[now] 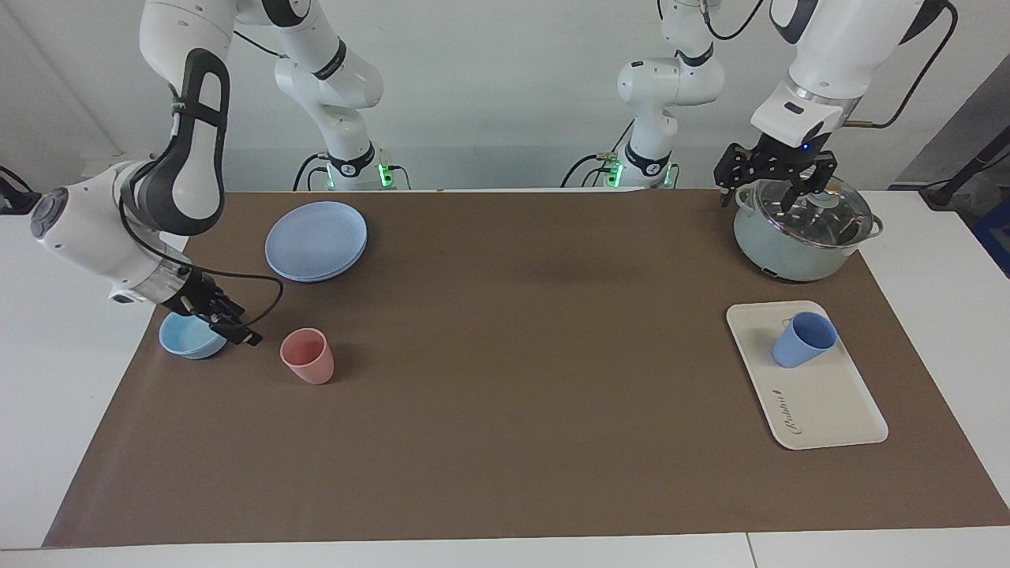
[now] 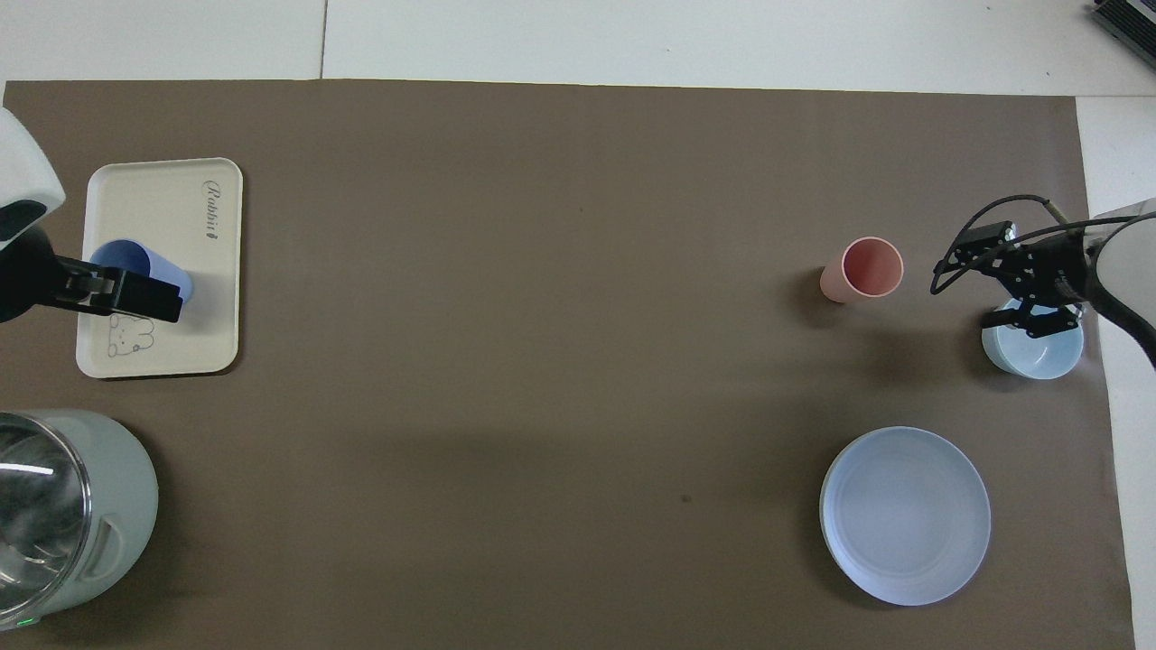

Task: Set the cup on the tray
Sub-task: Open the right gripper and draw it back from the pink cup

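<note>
A brown mat (image 1: 505, 379) covers the white table (image 1: 47, 379); the blue cup (image 1: 803, 339) stands on the tray (image 1: 828, 410). Both the left gripper (image 1: 777, 183) and the right gripper (image 1: 233, 331) seem spread apart, holding nothing.

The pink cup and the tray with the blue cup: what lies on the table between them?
Nothing: between the pink cup and the tray holding the blue cup, only bare brown table cover shows, in both views.

Periwinkle cup (image 1: 803, 339), cream tray (image 1: 828, 410)

The cup (image 1: 803, 339) stands on the tray (image 1: 828, 410), pot (image 1: 797, 237) nearer the robots.
</note>
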`<move>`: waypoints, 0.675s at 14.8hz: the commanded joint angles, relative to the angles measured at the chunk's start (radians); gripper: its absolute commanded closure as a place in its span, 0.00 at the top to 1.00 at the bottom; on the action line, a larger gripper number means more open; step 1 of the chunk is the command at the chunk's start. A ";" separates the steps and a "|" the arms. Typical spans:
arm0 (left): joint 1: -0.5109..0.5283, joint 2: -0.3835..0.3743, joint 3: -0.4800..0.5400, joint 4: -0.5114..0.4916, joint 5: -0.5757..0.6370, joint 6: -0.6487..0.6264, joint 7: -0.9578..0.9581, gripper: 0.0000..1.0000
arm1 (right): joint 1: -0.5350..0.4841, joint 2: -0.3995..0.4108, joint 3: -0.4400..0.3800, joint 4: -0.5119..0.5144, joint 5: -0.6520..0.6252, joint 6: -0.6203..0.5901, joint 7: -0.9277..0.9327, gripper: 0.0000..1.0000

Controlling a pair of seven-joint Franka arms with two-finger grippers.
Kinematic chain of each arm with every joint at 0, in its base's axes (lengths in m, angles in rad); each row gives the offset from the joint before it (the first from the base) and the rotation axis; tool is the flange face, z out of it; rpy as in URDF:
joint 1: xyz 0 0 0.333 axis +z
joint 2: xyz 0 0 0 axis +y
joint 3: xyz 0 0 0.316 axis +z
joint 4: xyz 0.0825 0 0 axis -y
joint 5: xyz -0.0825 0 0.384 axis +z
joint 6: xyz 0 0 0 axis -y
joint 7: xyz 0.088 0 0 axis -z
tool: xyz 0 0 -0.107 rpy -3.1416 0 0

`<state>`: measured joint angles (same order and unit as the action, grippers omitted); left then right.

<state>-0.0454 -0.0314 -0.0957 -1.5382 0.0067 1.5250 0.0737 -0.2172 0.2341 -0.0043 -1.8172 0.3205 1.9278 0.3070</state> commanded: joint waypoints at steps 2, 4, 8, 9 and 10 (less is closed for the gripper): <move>0.004 0.039 0.002 0.026 -0.008 -0.002 0.005 1.00 | 0.053 -0.081 0.004 -0.025 -0.079 -0.050 -0.170 0.99; 0.005 0.036 0.004 0.015 0.007 0.010 0.021 1.00 | 0.097 -0.130 0.006 -0.025 -0.199 -0.056 -0.174 0.99; 0.037 0.015 0.007 -0.040 0.006 0.039 0.017 1.00 | 0.185 -0.209 0.009 0.008 -0.302 -0.081 -0.180 0.99; 0.044 0.004 0.007 -0.062 0.006 0.062 0.018 1.00 | 0.209 -0.205 0.010 0.056 -0.325 -0.119 -0.177 0.99; 0.048 0.004 0.007 -0.063 0.006 0.069 0.020 1.00 | 0.234 -0.196 0.009 0.106 -0.342 -0.159 -0.168 0.99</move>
<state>-0.0187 0.0071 -0.0870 -1.5462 0.0119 1.5489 0.0804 -0.0157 0.0339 0.0039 -1.7895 0.0233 1.8383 0.1570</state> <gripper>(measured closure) 0.000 0.004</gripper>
